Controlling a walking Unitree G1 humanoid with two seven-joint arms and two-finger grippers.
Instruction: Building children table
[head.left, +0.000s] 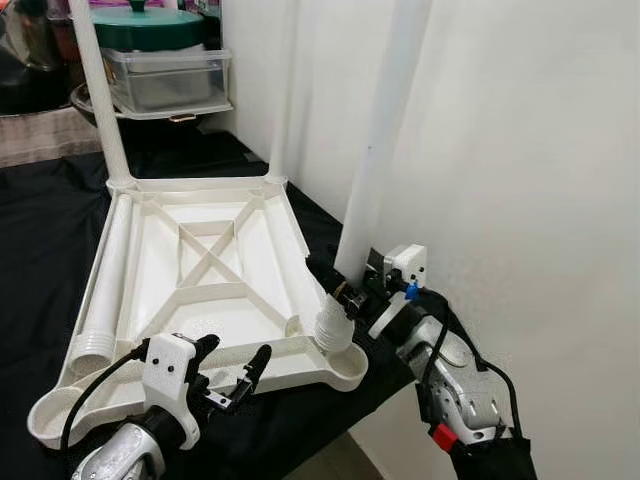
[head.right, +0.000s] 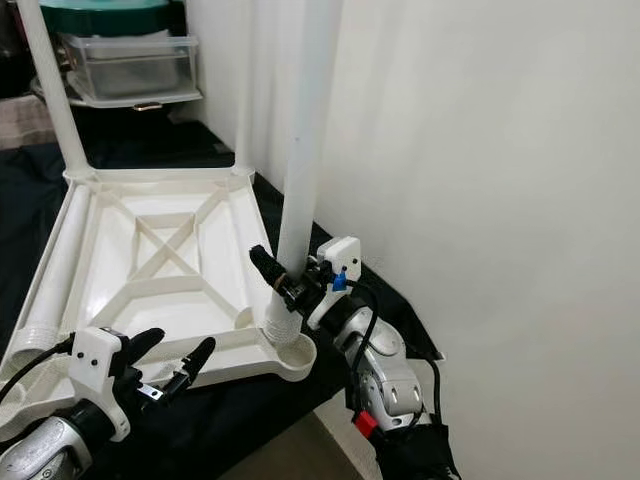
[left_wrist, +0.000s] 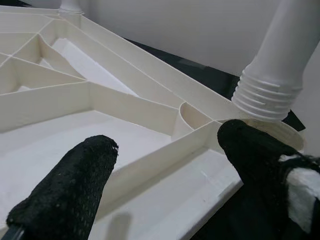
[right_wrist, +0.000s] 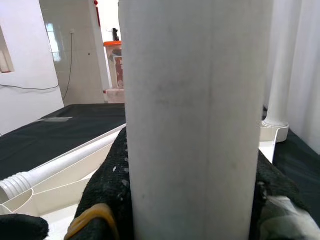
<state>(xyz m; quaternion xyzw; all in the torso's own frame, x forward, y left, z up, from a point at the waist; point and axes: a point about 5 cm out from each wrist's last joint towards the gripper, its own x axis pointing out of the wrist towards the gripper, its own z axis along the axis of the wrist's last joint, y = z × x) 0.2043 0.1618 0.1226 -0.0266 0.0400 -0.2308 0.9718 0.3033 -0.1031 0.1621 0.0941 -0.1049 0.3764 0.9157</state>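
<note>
**Left eye view: third leg poised over its socket**

The upturned white ribbed plastic tabletop (head.left: 205, 275) lies on a black-draped counter (head.left: 40, 220), with two white plastic legs already standing in the far corners at roughly 11 and 12 o'clock. A loose white leg with a threaded end (head.left: 105, 290) lies inside the tray along the 9 o'clock edge.

The right tool (head.left: 352, 296) is clamped on a tall white plastic leg (head.left: 375, 160), held near-upright, its threaded foot sitting in or just above the round corner socket (head.left: 345, 368) at about 5 o'clock; the left wrist view suggests the threads are still exposed, so it looks unseated. The left tool (head.left: 232, 372) hovers with its fingers spread and gripping nothing, just beside the tabletop's near rim.

Judged risks: the leg leans slightly, so turning it could cross the threads or jam it. The socket corner sits near the counter's edge, and downward pressure might tip or slide the tabletop unless the left tool braces it. The nearby white wall (head.left: 530, 150) leaves little room for the wrist to rotate.
</note>
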